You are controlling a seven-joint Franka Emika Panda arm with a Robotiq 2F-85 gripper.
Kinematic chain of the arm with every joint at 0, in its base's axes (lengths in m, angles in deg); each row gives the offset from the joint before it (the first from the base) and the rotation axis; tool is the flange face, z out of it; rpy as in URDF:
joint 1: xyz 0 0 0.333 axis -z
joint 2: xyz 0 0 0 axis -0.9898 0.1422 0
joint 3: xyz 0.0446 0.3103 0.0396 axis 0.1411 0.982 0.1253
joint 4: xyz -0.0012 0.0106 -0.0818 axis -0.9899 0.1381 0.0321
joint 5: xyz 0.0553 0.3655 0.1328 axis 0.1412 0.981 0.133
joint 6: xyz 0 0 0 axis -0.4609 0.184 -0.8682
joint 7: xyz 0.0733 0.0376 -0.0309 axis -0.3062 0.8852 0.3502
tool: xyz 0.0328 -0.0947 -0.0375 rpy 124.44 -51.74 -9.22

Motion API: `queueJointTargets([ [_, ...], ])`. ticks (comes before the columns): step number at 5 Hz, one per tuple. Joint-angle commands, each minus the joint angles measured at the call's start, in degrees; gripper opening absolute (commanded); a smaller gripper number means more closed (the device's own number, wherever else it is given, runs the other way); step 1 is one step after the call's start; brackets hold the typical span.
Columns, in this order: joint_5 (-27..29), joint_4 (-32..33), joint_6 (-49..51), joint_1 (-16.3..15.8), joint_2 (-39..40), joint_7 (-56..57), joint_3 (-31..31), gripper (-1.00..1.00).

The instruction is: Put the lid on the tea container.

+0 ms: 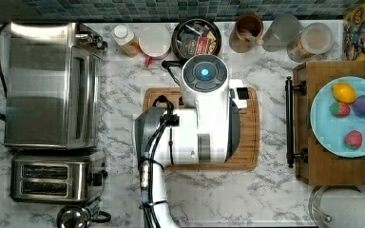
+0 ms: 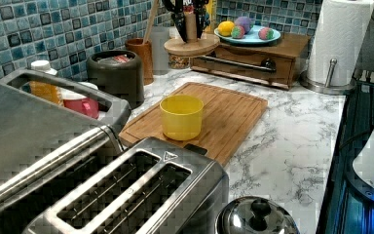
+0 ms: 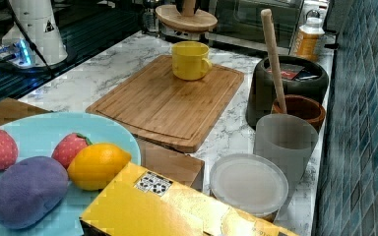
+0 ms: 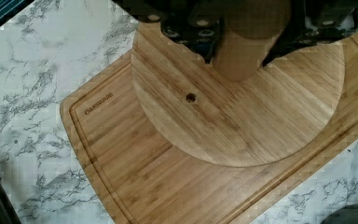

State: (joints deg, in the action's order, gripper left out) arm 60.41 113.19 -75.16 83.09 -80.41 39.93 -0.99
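The lid (image 2: pixel 192 46) is a round wooden disc with a thick wooden knob. It hangs level in the air over the cutting board (image 4: pixel 135 177). My gripper (image 2: pixel 190 18) is shut on the knob, with the black fingers (image 4: pixel 191 28) on either side of it. The right view shows the lid (image 3: pixel 186 18) above the yellow mug (image 3: pixel 190 60). The tea container (image 1: pixel 196 38) is a round black tin with packets inside. It stands uncovered by the tiled wall, beyond the board's far edge. In the top view my arm (image 1: pixel 204 109) hides the lid.
A yellow mug (image 2: pixel 181 117) stands on the board. Beside the tin are a brown jar (image 1: pixel 248 31) with a wooden spoon, clear jars (image 1: pixel 313 42), a red cup (image 2: pixel 80 103) and a bottle (image 1: pixel 125 40). Toaster oven (image 1: pixel 52 85), toaster (image 1: pixel 52 178), fruit plate (image 1: pixel 344 116) and paper towel roll (image 2: pixel 338 41) ring the counter.
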Motion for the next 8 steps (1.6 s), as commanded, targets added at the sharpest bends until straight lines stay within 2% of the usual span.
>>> queueJointTargets([
  [1, 0.0, 0.0, 0.0, 0.4, 0.0, 0.1, 0.4, -1.00],
  [2, 2.7, 1.0, -4.0, 1.1, -1.7, 2.2, -0.1, -1.00],
  [3, 5.1, 2.6, -9.6, -0.2, -4.4, 4.5, -2.3, -1.00],
  [5, 7.1, 7.5, -23.5, 0.0, -9.4, 8.4, -1.7, -1.00],
  [6, 7.2, 5.4, -26.2, 0.6, -7.9, 9.6, -0.3, -1.00],
  [7, 7.8, 5.1, -30.9, -0.4, -7.8, 8.6, -1.0, -1.00],
  [8, 7.8, 1.7, -31.2, -0.4, -5.7, 7.0, -0.9, -1.00],
])
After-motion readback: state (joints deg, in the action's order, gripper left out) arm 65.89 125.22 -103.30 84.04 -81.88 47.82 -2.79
